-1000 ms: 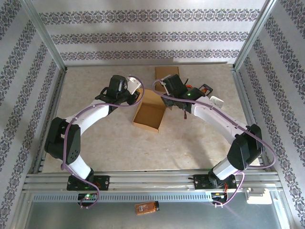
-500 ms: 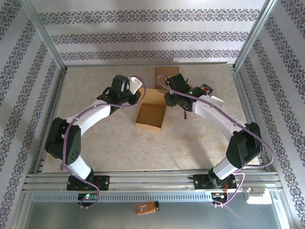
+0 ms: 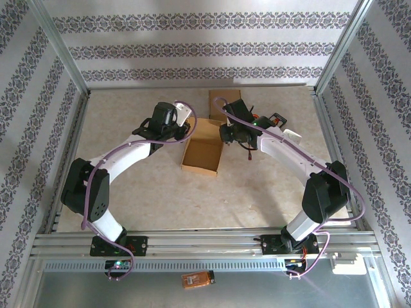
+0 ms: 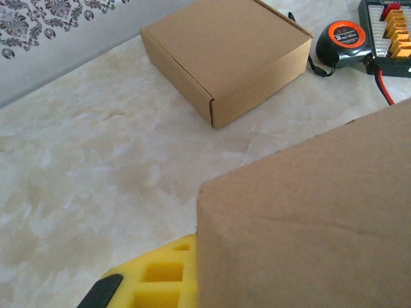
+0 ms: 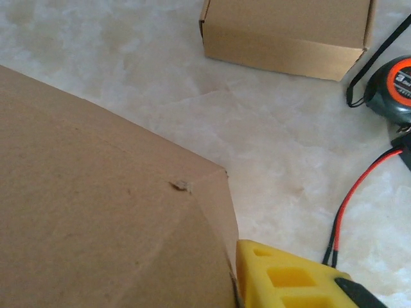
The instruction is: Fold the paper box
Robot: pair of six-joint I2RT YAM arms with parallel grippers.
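Overhead camera looks down the table [image 3: 160,192] from behind; both wrist cameras, low and close, face the same closed box [image 4: 228,54]

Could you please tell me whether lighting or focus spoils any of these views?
Top external: even, soft light, faint shadows under the arms, paper box sharp. Left wrist: its near flap looks slightly soft, the closed box behind crisp. Right wrist: no glare on the table; the tape measure is cropped by the frame edge.
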